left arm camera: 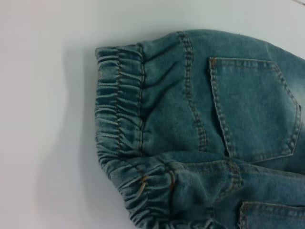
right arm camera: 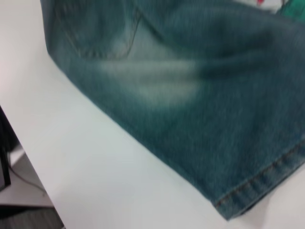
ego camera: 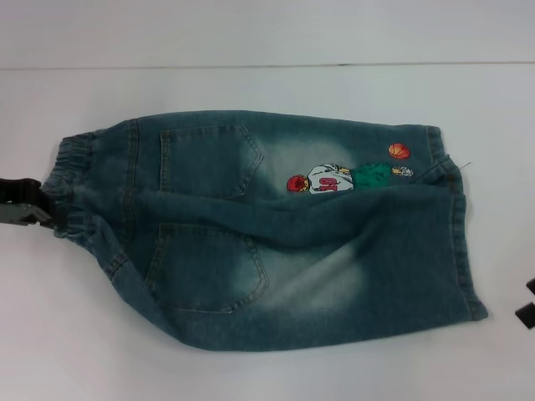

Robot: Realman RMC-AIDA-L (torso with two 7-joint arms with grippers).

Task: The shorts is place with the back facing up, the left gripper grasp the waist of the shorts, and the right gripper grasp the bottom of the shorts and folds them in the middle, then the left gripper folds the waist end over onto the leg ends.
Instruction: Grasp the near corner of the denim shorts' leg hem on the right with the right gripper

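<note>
Across the frame's middle on the white counter [ego camera: 267,33], the shorts [ego camera: 276,234] are seen lengthwise-folded, the left gripper [ego camera: 23,205] met at the waist [ego camera: 71,188], its jaws' state indiscernible; the waistband should be gripped squarely before being carried to the leg ends [ego camera: 460,225].

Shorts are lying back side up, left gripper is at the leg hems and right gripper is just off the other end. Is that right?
Not quite. The head view shows the left gripper at the gathered waistband, not the leg hems. The rest holds: the shorts lie back side up, and the right gripper sits just off the hem end.
</note>
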